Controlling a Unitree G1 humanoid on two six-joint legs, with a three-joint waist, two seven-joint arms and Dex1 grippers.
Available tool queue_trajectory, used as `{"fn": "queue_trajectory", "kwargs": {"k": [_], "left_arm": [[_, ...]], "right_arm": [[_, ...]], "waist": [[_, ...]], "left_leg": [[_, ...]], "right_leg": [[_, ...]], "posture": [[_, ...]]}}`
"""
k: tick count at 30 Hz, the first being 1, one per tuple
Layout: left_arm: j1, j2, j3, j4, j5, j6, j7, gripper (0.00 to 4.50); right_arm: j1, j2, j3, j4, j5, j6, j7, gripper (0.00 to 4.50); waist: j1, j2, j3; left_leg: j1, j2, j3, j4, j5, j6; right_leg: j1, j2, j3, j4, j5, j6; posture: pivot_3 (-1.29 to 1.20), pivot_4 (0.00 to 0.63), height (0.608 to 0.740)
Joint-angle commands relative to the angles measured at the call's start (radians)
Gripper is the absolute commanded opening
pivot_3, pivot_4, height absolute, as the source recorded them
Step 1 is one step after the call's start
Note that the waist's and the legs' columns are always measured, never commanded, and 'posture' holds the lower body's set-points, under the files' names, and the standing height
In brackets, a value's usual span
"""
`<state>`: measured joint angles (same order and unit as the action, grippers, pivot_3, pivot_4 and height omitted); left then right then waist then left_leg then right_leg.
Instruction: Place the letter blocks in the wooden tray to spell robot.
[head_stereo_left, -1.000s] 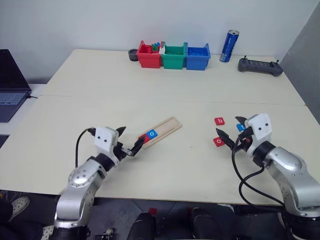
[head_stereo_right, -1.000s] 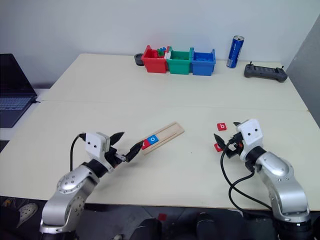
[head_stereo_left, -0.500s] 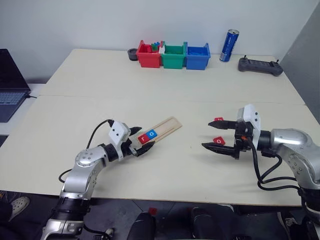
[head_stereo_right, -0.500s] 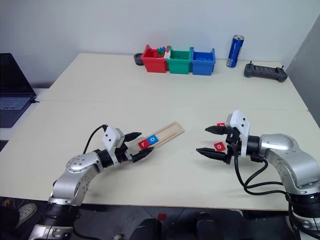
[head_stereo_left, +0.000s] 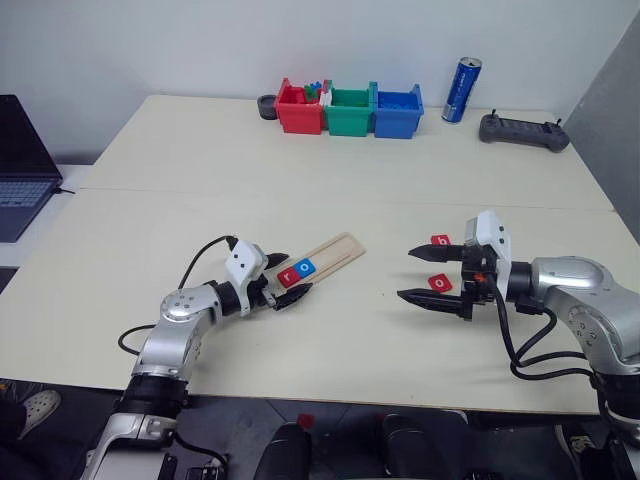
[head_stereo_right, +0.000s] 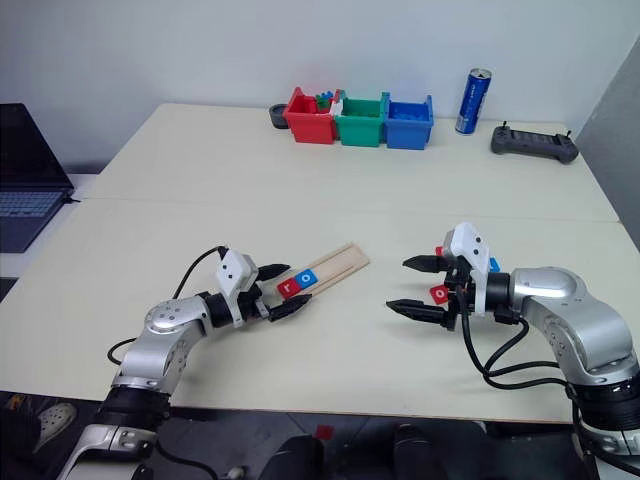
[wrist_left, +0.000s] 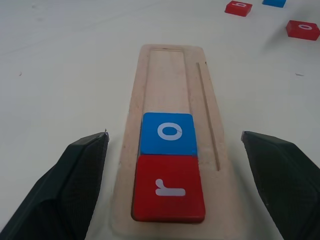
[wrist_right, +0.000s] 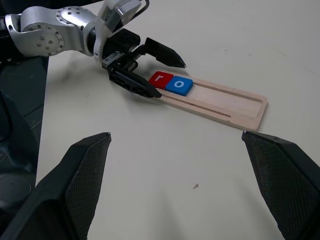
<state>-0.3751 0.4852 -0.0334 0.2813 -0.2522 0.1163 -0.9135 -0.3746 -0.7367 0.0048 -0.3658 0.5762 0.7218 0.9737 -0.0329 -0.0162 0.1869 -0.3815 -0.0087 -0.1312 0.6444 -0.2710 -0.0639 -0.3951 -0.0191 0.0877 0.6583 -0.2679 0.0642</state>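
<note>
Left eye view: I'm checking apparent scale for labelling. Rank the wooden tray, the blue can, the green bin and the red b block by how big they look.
1. wooden tray, clearly largest
2. green bin
3. blue can, close to the bin; both stand farther back, so their order is unsure
4. red b block, smallest

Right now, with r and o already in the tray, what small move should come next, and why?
Probably bring the open right end effector to the red b tile. The wooden tray holds the red r tile and the blue o tile, so b follows, and it lies on the table beside that end effector.
</note>
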Motion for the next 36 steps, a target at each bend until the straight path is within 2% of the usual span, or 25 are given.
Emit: {"fn": "queue_trajectory", "kwargs": {"k": [1, 19, 24, 36], "left_arm": [[-0.019, 0.005, -0.001, 0.022, 0.012, -0.028, -0.019, 4.50], [-0.055, 0.023, -0.034, 0.179, 0.083, -0.097, -0.107, 4.50], [-0.063, 0.023, -0.029, 0.192, 0.076, -0.102, -0.124, 3.39], [-0.079, 0.018, -0.034, 0.188, 0.071, -0.119, -0.154, 3.39]], "right_arm": [[-0.009, 0.005, -0.032, -0.051, 0.031, 0.006, -0.024, 4.47], [0.016, -0.011, -0.044, -0.099, 0.076, 0.035, -0.060, 4.47], [0.018, -0.012, -0.045, -0.097, 0.077, 0.031, -0.065, 4.50], [0.008, 0.001, -0.061, -0.089, 0.045, -0.047, -0.081, 4.50]], "waist": [[0.000, 0.000, 0.000], [0.001, 0.000, 0.000], [0.001, 0.001, 0.000], [0.001, 0.001, -0.001]], "left_leg": [[0.000, 0.000, 0.000, 0.000, 0.000, 0.000], [0.001, 0.000, 0.000, 0.001, 0.000, 0.000], [0.001, 0.000, 0.000, 0.001, 0.000, 0.000], [0.001, 0.000, 0.000, 0.001, 0.000, 0.000]], "right_leg": [[0.000, 0.000, 0.000, 0.000, 0.000, 0.000], [0.000, 0.000, 0.000, 0.002, 0.000, 0.000], [0.000, 0.000, 0.000, 0.003, 0.000, 0.000], [0.000, 0.000, 0.000, 0.003, 0.000, 0.000]], "posture": [[0.00, 0.150, 0.740], [0.00, 0.150, 0.740], [0.00, 0.150, 0.740], [0.00, 0.150, 0.740]]}}
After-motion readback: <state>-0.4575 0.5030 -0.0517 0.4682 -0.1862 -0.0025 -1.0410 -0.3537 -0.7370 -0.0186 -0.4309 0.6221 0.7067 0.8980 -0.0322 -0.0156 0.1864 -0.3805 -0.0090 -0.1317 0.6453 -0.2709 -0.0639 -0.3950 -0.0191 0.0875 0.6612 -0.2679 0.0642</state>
